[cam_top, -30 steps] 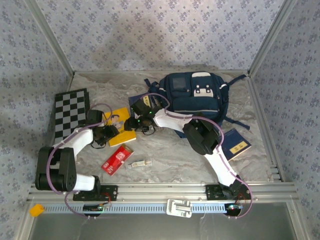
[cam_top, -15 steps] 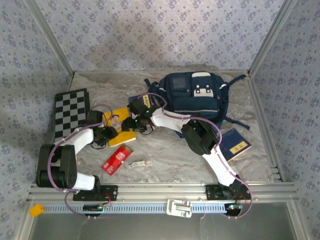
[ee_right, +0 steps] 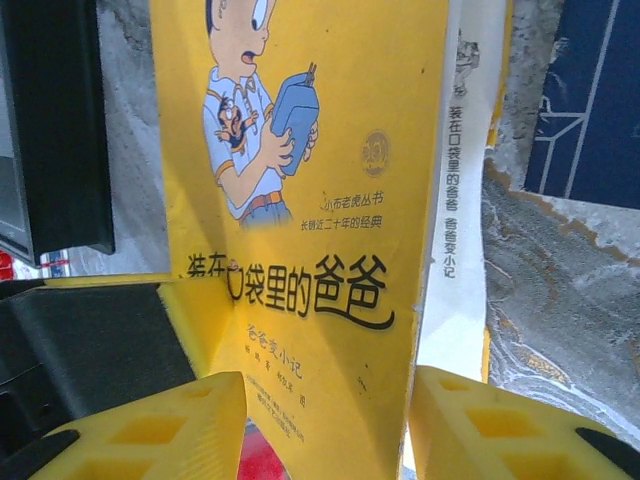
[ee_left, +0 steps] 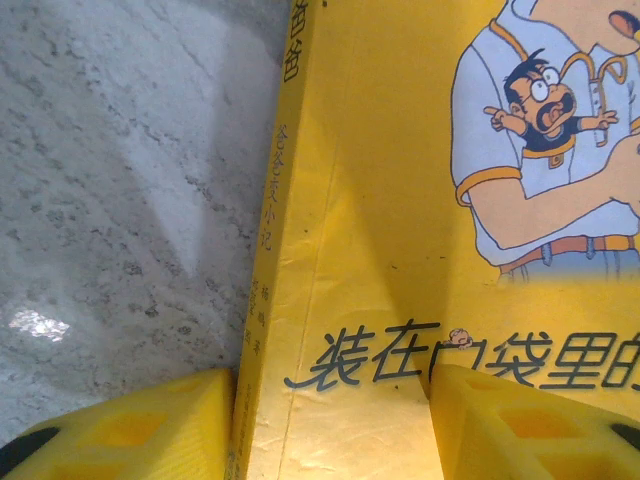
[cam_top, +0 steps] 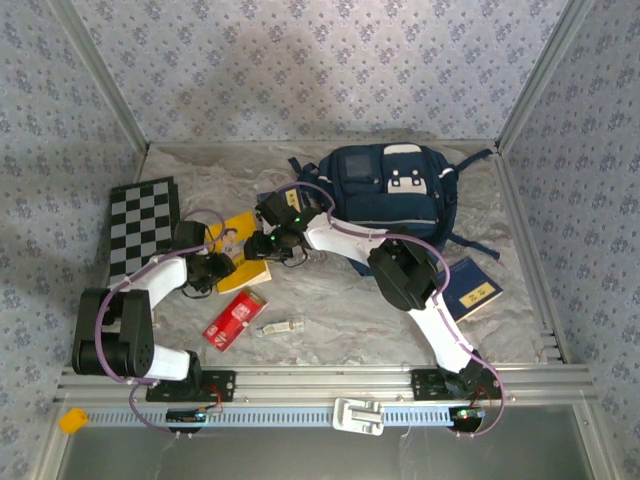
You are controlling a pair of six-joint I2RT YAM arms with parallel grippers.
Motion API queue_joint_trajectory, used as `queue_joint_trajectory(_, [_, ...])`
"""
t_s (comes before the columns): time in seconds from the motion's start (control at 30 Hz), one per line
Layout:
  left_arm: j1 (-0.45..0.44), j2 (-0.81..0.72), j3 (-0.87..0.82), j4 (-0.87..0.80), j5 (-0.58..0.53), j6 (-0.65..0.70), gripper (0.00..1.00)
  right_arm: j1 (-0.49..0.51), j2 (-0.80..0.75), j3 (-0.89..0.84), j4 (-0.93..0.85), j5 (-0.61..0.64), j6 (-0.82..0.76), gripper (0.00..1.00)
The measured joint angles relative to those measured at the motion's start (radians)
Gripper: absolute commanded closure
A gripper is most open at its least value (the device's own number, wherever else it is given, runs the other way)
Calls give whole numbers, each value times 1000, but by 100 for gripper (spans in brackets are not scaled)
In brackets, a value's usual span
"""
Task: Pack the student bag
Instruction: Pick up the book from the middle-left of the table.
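Here, student bag (cam_top: 395,195) lying flat, yellow book (cam_top: 236,232) outside it.

The navy student bag (cam_top: 400,200) lies flat toward the back, white patch up, straps splayed.

The student bag (cam_top: 392,195) lies at the back of the table (cam_top: 340,300); the comic book (cam_top: 243,232) lies left of the bag, slightly nearer; the checkerboard (cam_top: 142,228) far left of it; a flat packet (cam_top: 234,320) well before the bag's left side, a small stick (cam_top: 280,327) beside it; a booklet (cam_top: 470,290) before the bag's right side.
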Motion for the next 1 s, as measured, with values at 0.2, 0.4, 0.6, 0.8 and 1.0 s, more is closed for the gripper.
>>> queue_joint_trajectory(0.2, [0,0,0,0,0,0,47,0,-8,0,0,-5,-3,60])
queue_joint_trajectory(0.4, [0,0,-1,0,0,0,47,0,-8,0,0,-8,-8,75])
queue_joint_trajectory(0.6, [0,-2,0,-1,0,2,46,0,-8,0,0,-9,-10,90])
queue_joint_trajectory(0.8, [23,-18,23,-44,-3,19,42,0,-16,0,15,-16,-8,99])
queue_joint_trajectory(1.0, [123,-162,95,-116,16,35,34,2,-84,-10,42,-34,-7,100])
